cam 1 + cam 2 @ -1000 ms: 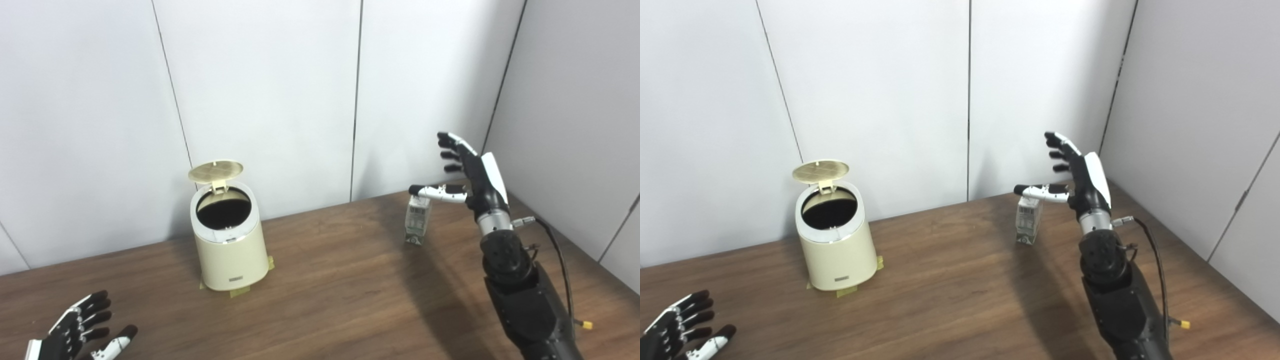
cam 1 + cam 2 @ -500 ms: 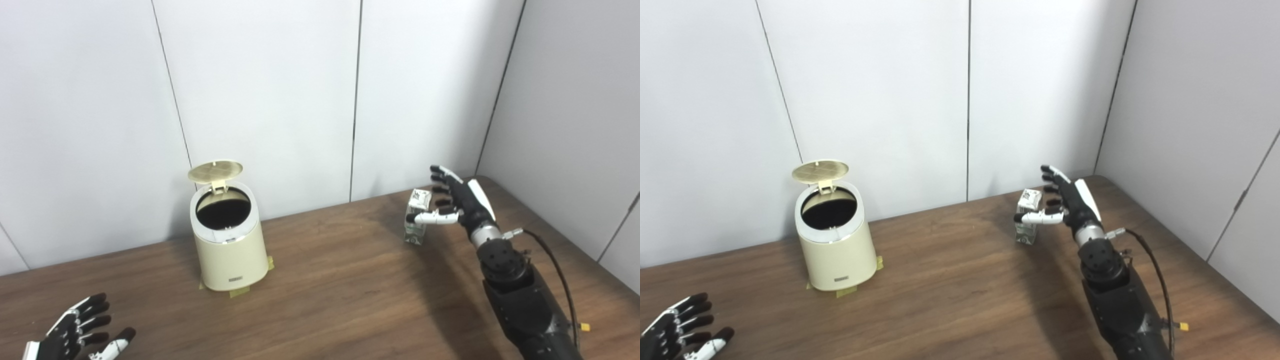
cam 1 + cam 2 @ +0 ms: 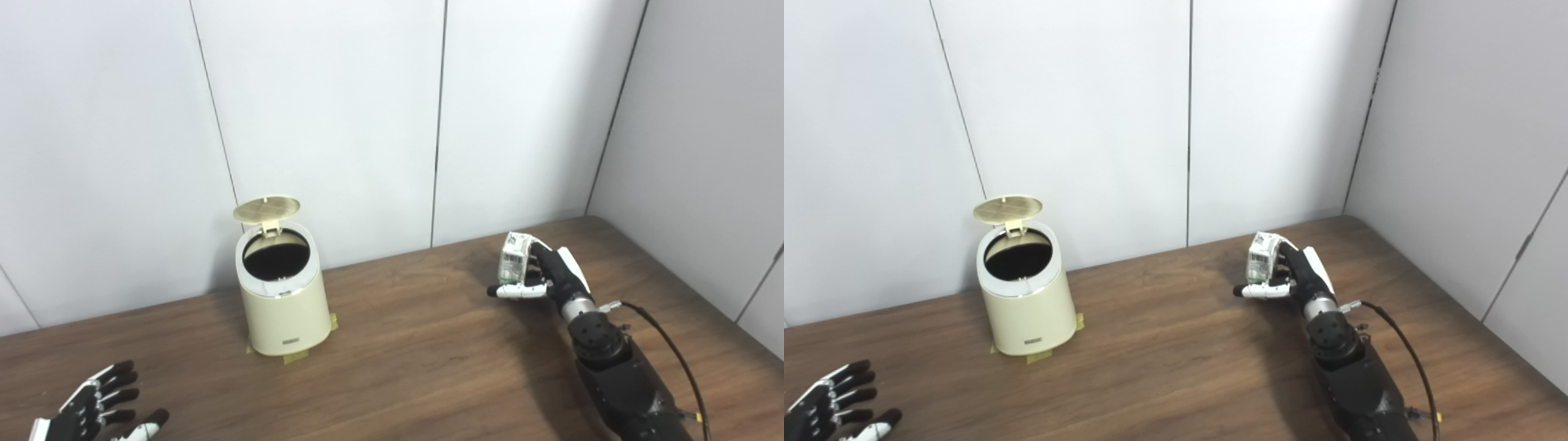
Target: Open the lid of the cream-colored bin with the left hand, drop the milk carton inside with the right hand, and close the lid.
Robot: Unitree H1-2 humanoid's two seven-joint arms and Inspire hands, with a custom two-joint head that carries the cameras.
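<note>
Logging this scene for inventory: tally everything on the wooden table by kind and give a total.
Cream-colored round bins with raised lid: 1
Small white-and-green milk cartons, standing within the open right hand: 1
Strips of yellow tape under the bin: cannot count
Total: 2

The cream-colored bin, a round tapered can with a chrome rim, stands upright toward the table's back edge, left of middle, tape tabs under its base. Its lid is hinged up at the back, showing the dark inside. The milk carton, white and green, is upright near the back right corner.
</note>
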